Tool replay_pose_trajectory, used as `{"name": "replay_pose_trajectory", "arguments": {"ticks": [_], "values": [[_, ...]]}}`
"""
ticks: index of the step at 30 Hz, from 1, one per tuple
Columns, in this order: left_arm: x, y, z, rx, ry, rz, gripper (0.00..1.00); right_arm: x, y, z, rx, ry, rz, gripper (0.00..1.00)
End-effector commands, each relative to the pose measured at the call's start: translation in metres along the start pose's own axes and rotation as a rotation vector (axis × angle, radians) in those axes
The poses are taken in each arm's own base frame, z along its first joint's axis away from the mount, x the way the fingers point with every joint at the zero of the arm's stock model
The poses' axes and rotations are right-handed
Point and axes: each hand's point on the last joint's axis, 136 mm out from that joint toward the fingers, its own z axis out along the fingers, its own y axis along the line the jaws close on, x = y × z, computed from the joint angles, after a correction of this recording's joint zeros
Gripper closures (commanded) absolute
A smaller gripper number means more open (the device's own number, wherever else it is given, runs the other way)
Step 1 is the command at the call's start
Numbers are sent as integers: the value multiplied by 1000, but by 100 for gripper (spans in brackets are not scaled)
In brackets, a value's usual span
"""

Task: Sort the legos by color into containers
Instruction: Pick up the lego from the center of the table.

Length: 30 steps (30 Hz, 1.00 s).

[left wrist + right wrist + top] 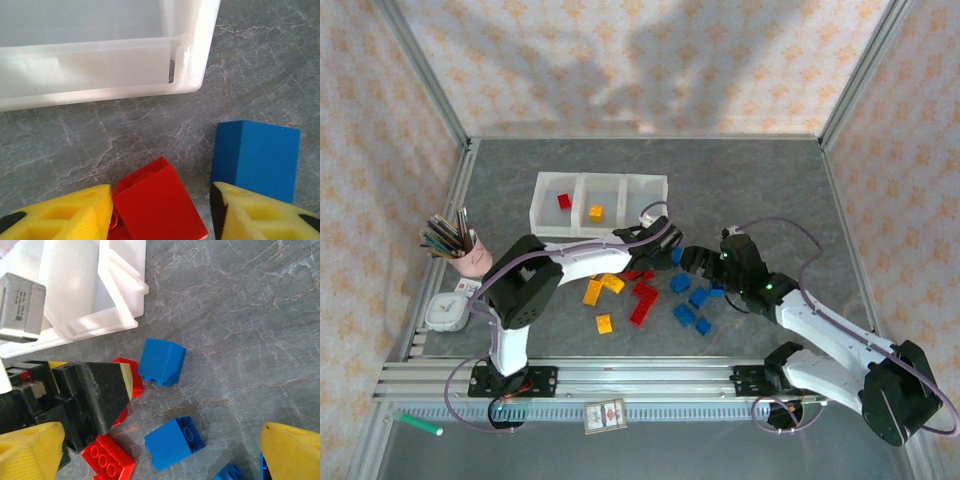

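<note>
The legos lie scattered in front of the containers (578,178), a white tray of three joined bins; one red lego (563,201) lies in the left bin and one yellow lego (596,212) in the middle bin. My left gripper (161,200) is low over the table by the tray's right corner (190,55), open around a red lego (155,205). Its left pad touches that lego, while the right pad stands apart from it. A blue lego (255,157) sits just right of that pad. My right gripper (161,432) hangs wide open above another blue lego (174,442), close to the left gripper (100,390).
Yellow-orange legos (603,289), red legos (642,300) and blue legos (692,305) lie mid-table. A pink cup of pencils (470,258) and a small white box (445,312) stand at the left edge. The metal rail (620,375) runs along the front.
</note>
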Motion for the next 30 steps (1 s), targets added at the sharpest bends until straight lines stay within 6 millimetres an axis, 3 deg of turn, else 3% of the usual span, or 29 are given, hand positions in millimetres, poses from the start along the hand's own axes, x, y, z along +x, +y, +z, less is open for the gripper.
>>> {"name": "replay_pose_trajectory", "arguments": {"ticks": [1, 12, 17, 26, 30], "values": [[-2, -9, 3, 16, 3, 14, 48, 2, -5, -1, 6, -1, 6, 0], [10, -11, 22, -30, 45, 59, 49, 3, -7, -1, 7, -3, 13, 0], [5, -8, 19, -46, 27, 56, 60, 1, -5, -2, 6, -8, 10, 0], [-11, -14, -1, -12, -17, 39, 65, -7, 0, -8, 8, -17, -18, 0], [-26, -7, -35, 10, -89, 5, 66, -14, 10, -14, -3, -17, -43, 0]]}}
